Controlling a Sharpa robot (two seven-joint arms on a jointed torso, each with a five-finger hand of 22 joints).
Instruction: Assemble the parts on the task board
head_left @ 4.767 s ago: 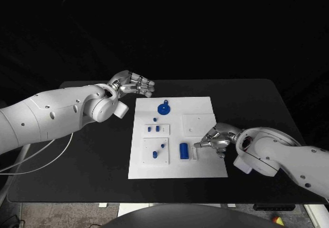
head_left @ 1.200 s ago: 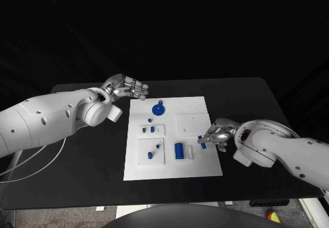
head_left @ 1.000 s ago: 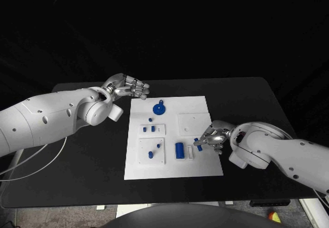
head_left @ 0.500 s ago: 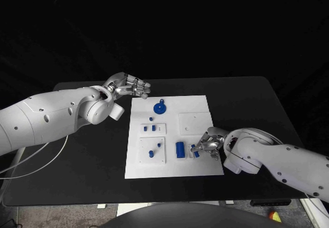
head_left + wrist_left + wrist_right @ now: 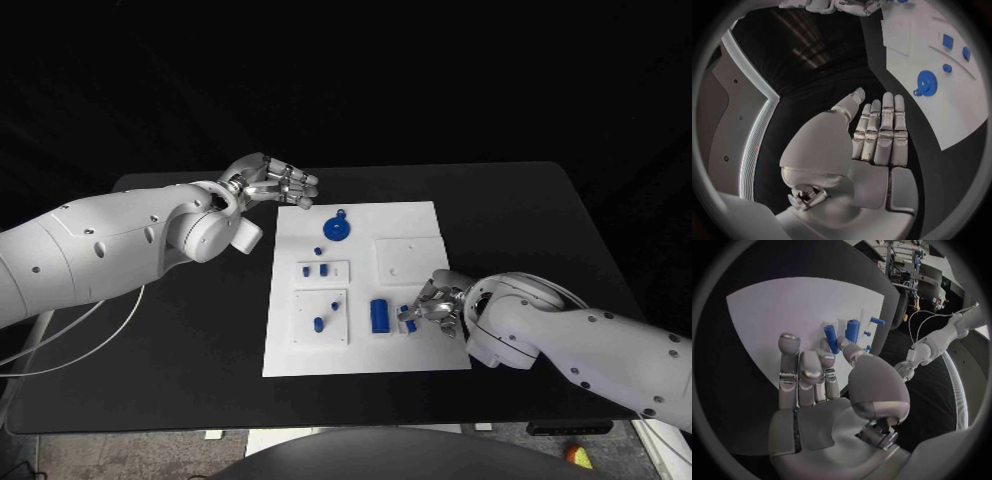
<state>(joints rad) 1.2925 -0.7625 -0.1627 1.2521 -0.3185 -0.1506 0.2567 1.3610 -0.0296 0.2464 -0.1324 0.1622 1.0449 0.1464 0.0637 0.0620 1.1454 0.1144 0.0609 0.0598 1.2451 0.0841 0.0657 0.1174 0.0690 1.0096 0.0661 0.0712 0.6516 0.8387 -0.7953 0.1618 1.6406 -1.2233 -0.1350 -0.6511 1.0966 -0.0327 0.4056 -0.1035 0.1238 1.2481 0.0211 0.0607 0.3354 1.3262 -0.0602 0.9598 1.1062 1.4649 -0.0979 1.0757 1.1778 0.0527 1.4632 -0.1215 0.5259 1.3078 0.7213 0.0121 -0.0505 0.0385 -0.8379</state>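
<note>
right hand (image 5: 437,307), lower right of frame, pinches a small blue peg (image 5: 410,324) just beside the cylinder lying on its side; left hand (image 5: 274,182) hovers empty, upper left.

The left hand (image 5: 870,135) rises through the middle of the frame, fingers (image 5: 889,125) straight, side by side and holding nothing. At upper right the white task board (image 5: 954,105) lies on the black table (image 5: 823,70), carrying a blue gear-like part (image 5: 925,81) and smaller blue parts (image 5: 948,41). The right hand (image 5: 842,6) shows at the top edge.
</note>
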